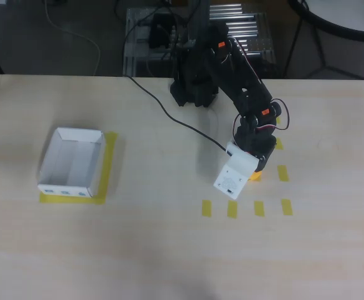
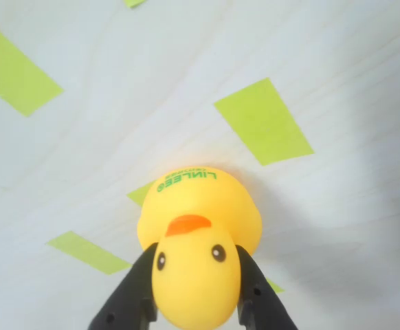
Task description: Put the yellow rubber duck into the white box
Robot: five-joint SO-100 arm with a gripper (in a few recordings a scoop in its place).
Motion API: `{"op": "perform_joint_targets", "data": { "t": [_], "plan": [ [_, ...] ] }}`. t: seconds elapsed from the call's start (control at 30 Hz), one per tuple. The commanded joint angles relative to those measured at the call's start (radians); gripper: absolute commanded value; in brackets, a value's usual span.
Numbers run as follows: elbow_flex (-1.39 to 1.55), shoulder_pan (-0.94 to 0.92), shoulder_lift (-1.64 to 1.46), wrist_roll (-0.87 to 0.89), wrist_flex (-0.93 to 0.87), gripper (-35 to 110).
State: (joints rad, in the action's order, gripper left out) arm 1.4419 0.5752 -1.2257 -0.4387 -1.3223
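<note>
In the wrist view I read the gripper (image 2: pixel 194 292) as clenched on the yellow rubber duck (image 2: pixel 198 234): both black fingers (image 2: pixel 128 299) press against the sides of its head, with the body ahead of the fingertips over the table (image 2: pixel 186 75). In the overhead view the duck (image 1: pixel 255 175) shows as an orange sliver beside the white gripper plate, among yellow tape marks (image 1: pixel 258 208). The white box (image 1: pixel 71 162) sits well apart at the left, with bare tabletop between.

Pale wooden table (image 1: pixel 169 250) bears white box (image 1: pixel 71 164), yellow tape strips (image 1: pixel 259 208).
</note>
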Motion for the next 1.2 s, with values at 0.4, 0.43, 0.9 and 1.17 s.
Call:
{"op": "perform_joint_targets", "data": {
  "t": [0.4, 0.43, 0.9, 1.17],
  "plan": [
    [-0.344, -0.448, -0.664, 0.074, -0.141, 0],
    [-0.324, -0.520, -0.723, 0.060, -0.137, 0],
    [-0.224, -1.289, -0.577, -0.069, 0.069, 0],
    [-0.233, -1.407, -0.284, -0.152, 0.279, 0]
  ]
}}
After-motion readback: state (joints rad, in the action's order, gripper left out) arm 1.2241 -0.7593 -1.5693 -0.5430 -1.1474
